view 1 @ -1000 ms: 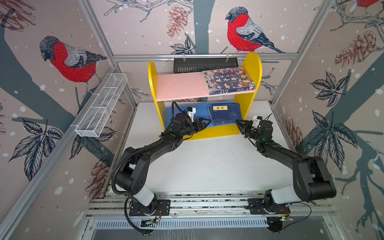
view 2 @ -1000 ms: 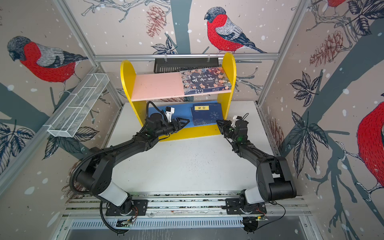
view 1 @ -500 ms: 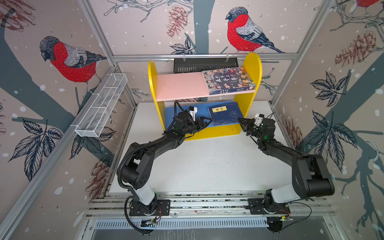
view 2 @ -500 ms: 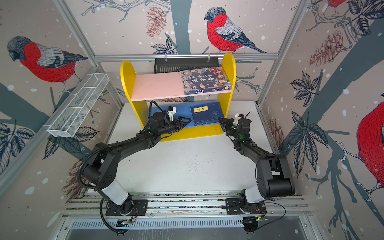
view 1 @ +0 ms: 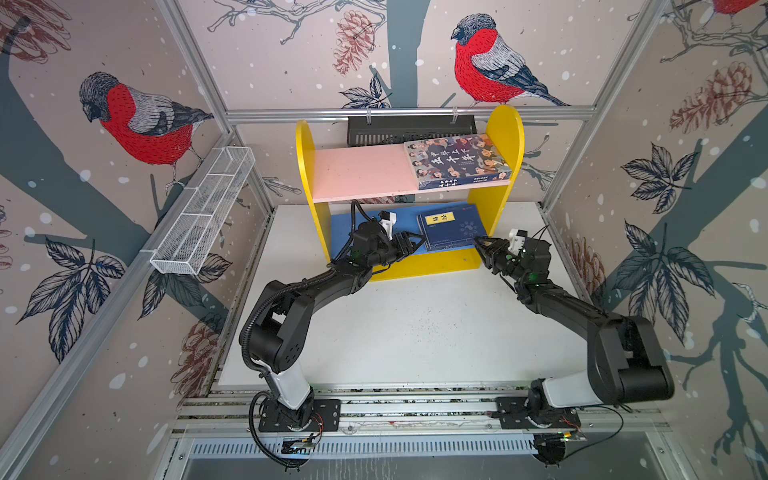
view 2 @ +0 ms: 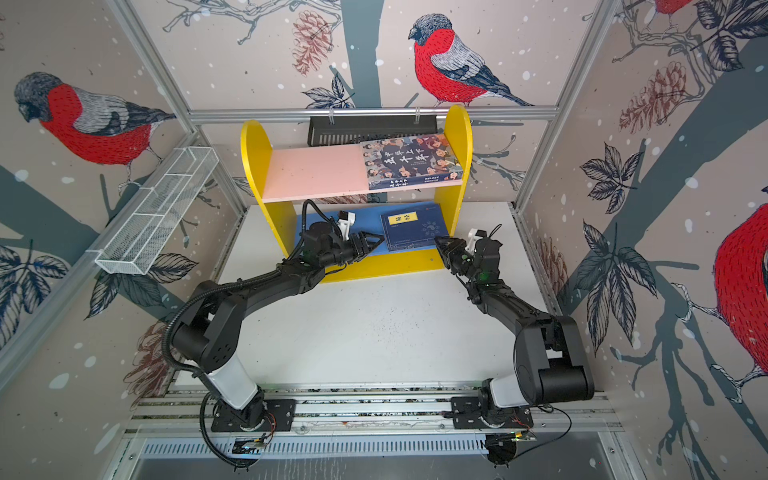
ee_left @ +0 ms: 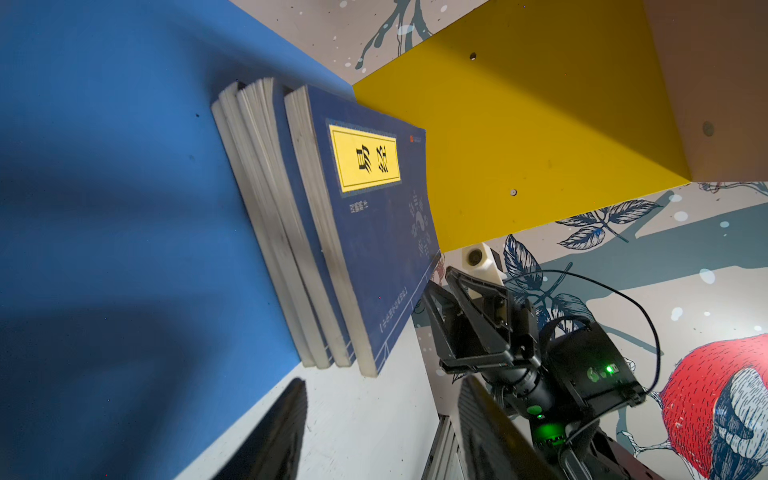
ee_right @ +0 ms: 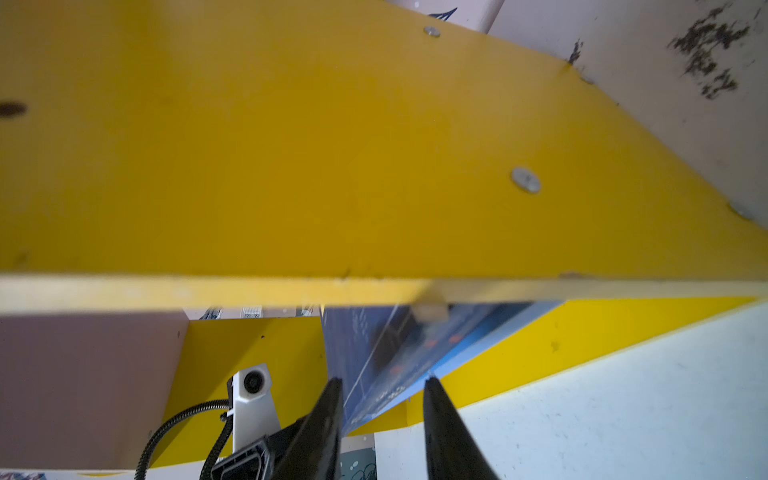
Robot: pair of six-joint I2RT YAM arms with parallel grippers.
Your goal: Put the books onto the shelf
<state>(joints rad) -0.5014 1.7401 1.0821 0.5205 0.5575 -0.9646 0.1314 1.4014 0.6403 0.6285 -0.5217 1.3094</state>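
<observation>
Navy books lie btwn L end effector, open/empty, & R end effector, part-open at corner.

We read large white Chinese characters on the colourful book, seemingly 中华上下五千年 (smaller print runs along its spine). On the top navy book, the yellow label bears two black characters.
</observation>
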